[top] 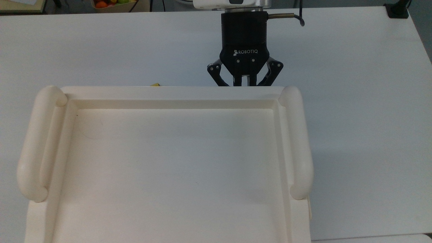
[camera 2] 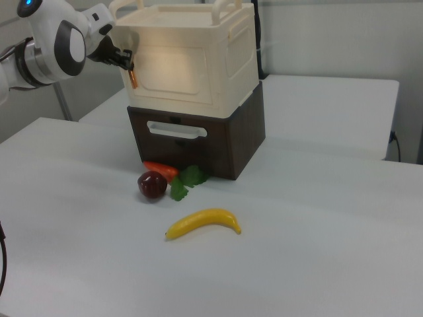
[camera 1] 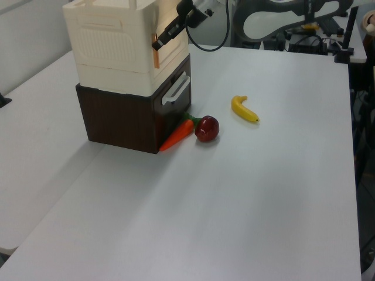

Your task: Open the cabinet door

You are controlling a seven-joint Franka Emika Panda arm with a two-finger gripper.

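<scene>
Gripper at cabinet door edge, fingers nearly together.

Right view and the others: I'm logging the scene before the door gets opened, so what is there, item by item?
cabinet: one, cream-white, atop the dark drawer unit
cabinet door: one, cream-white, cabinet front, about closed
drawer unit: one, dark brown, white handle, on the table
carrot: one, orange, before the drawer unit
apple: one, dark red, beside the carrot
banana: one, yellow, nearer the right view's camera
table: one, white
gripper: one, black, at the door's edge
</scene>
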